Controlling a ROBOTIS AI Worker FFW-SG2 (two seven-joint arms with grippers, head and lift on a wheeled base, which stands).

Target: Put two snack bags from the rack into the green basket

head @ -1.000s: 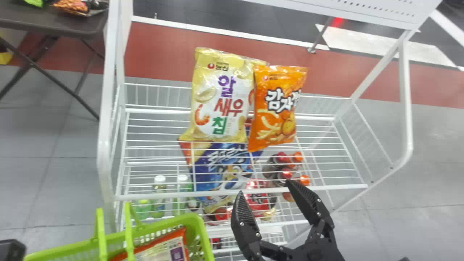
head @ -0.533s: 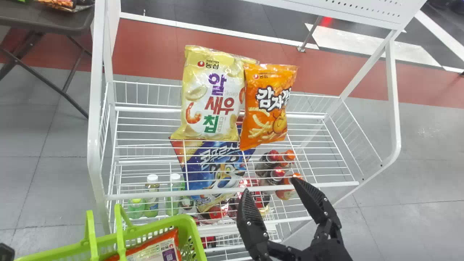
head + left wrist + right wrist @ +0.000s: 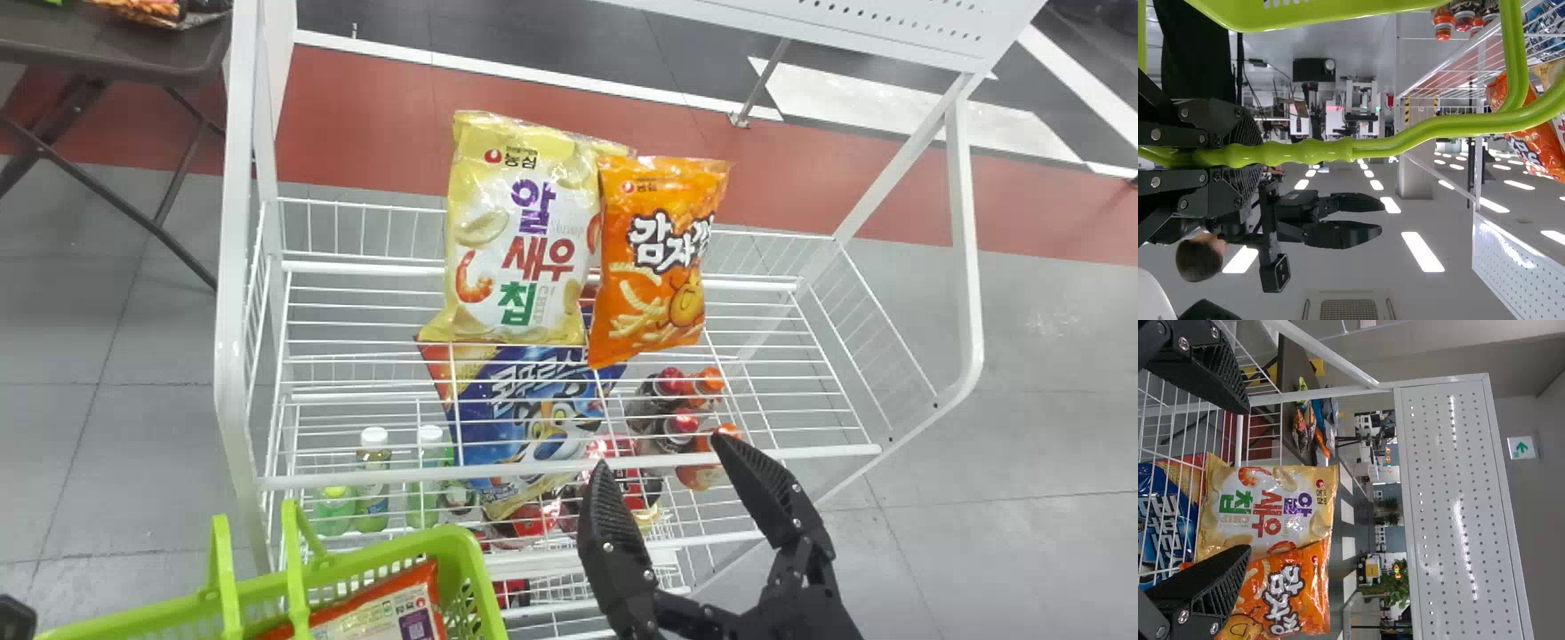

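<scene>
The yellow shrimp-chip bag point(image 3: 516, 240) stands on the wire top shelf of the rack point(image 3: 233, 356), beyond the right end effector point(image 3: 661, 450) and off to its left. That forward-and-left line looks to be what the coming move turns on. The right arm is the nearer one for the reach; its fingers are spread well apart with nothing between them, and they slant toward this bag. In the right wrist view their gap frames it, the bag lying farther in.

The bag's long axis runs close to upright, top end up, its printed face turned to the robot. The gap opens across its width, so a side-to-side pinch seems to suit. Just on its right, touching, stands the orange potato-snack bag point(image 3: 653, 258), leaning a little right at the top; the right-hand finger could catch its edge and drag it along.

Below the shelf wires lies a blue bag point(image 3: 542, 418), with bottles point(image 3: 372, 480) near it.

Nearer the robot, left of the right end effector, is the green basket point(image 3: 477, 569), with a red-edged snack bag point(image 3: 382, 613) inside. The left end effector point(image 3: 1258, 155) is closed around the basket's handle point(image 3: 1325, 149). If that inside bag counts, one more would finish the job.
</scene>
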